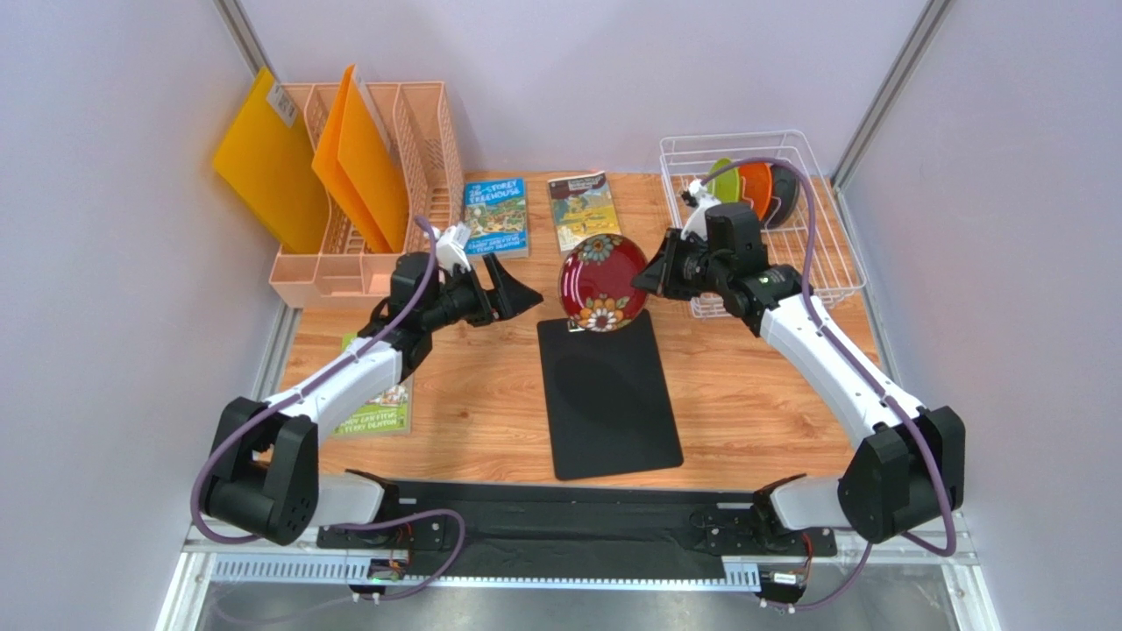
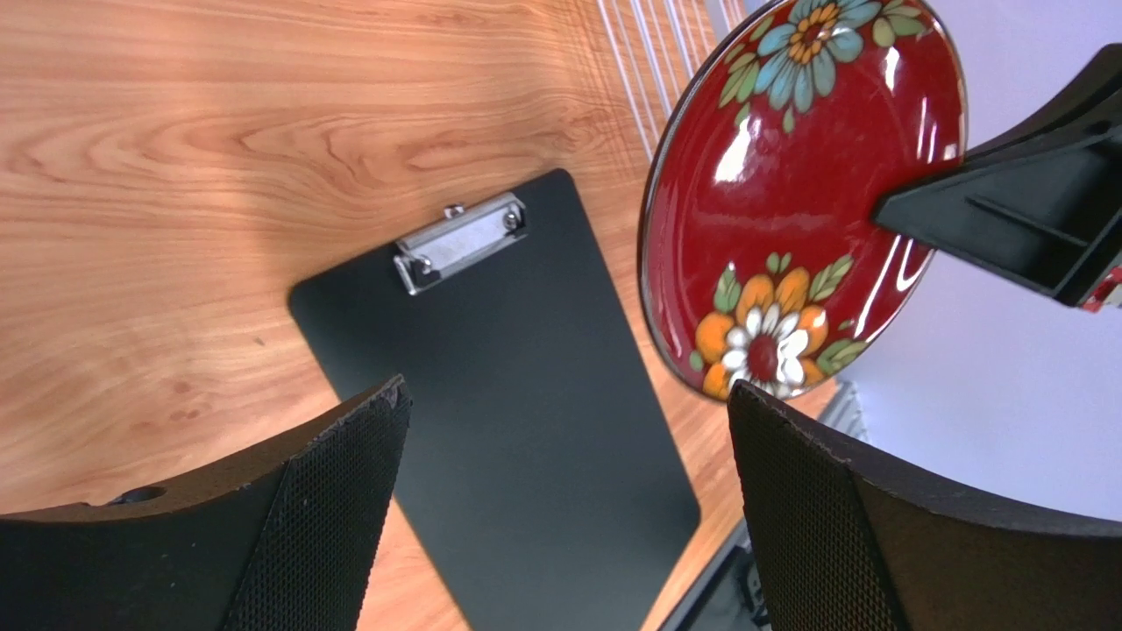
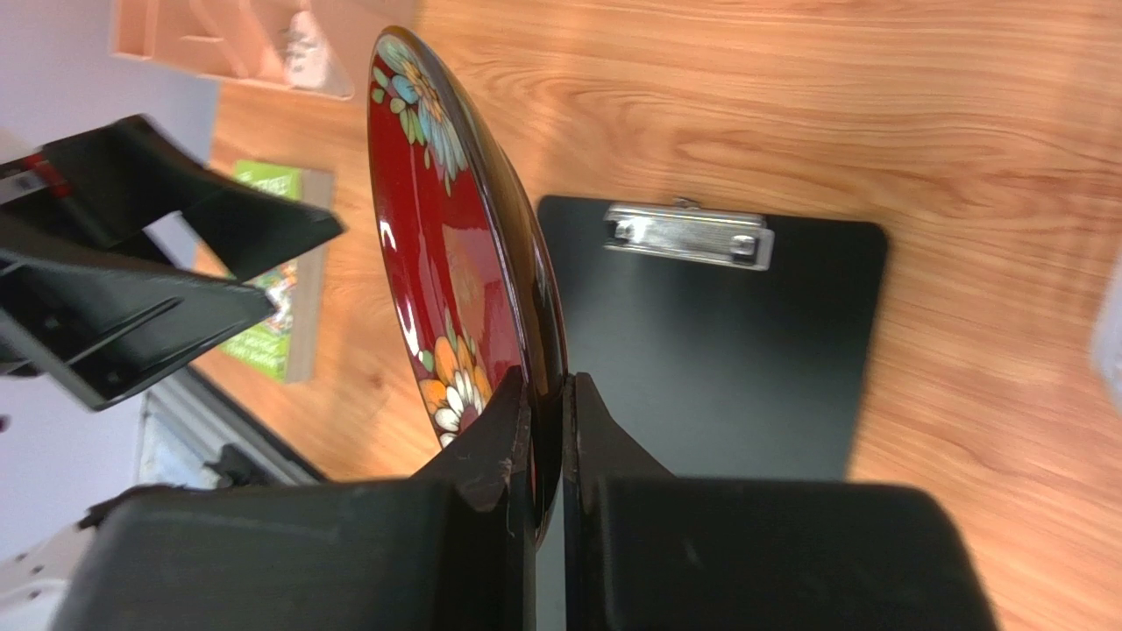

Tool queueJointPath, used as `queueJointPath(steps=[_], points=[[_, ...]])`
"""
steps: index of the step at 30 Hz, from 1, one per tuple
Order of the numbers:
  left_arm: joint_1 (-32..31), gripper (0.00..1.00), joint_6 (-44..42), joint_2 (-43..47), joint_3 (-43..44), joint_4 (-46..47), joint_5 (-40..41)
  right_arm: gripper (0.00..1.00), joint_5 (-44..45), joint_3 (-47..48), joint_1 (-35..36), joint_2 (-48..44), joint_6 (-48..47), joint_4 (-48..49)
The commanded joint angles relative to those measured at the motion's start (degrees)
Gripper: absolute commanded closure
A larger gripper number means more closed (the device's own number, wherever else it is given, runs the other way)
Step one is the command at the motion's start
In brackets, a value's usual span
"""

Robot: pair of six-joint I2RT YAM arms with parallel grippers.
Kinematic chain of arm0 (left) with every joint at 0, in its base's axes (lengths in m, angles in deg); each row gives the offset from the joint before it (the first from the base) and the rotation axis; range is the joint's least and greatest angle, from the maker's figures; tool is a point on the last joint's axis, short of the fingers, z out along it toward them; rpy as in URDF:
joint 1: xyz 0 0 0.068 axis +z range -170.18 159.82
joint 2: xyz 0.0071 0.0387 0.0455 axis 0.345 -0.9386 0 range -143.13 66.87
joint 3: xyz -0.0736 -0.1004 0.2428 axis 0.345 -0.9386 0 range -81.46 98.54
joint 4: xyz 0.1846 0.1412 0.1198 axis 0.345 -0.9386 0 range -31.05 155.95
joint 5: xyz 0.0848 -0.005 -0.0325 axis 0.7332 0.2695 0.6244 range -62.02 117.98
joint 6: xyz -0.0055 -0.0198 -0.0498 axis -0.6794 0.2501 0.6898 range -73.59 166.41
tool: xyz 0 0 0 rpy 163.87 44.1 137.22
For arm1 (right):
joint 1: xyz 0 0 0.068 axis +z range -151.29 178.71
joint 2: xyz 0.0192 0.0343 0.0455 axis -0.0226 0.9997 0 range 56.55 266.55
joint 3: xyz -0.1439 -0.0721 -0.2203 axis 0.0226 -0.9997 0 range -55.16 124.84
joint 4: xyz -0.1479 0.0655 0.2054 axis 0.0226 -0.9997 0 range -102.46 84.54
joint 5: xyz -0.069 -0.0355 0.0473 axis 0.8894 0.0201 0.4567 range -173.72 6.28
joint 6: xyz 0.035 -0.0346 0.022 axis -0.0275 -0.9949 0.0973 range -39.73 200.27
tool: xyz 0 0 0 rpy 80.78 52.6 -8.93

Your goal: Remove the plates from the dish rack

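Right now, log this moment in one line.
right hand: shut on red plate | left hand: open, empty | dish rack: three plates

pale lilac-white walls (image 1: 119, 329) close in a light wood-grain table (image 1: 751, 408) on three sides — grey metal corner posts (image 1: 244, 33), even light.

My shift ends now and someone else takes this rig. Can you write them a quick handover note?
Right gripper: shut on the rim of the red flowered plate, held off the table near the clipboard.
Left gripper: open, empty, facing that plate, not touching.
Done: that plate is out of the dish rack.
Left: set it down; green plate, orange plate and dark plate stand in the rack.
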Motion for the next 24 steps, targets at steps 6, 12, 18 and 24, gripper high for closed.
queueJointPath(steps=[6, 12, 18, 24], points=[[-0.24, 0.08, 7.19, 1.63, -4.32, 16.42, -2.34, 1.00, -10.08, -2.82, 3.44, -1.54, 7.99, 16.00], [-0.51, 0.28, 8.78, 0.41, -5.28, 20.46, -2.34, 1.00, -16.04, -4.32, 3.70, 0.31, 12.20, 22.15], [-0.77, 0.66, 9.57, -1.09, -5.90, 22.23, -2.42, 1.00, -21.84, -4.93, 3.79, 3.65, 15.80, 27.23], [-0.86, 1.00, 7.30, -0.91, -5.82, 19.08, -0.93, 1.00, -21.95, -4.50, 3.79, 4.97, 15.20, 26.90]])
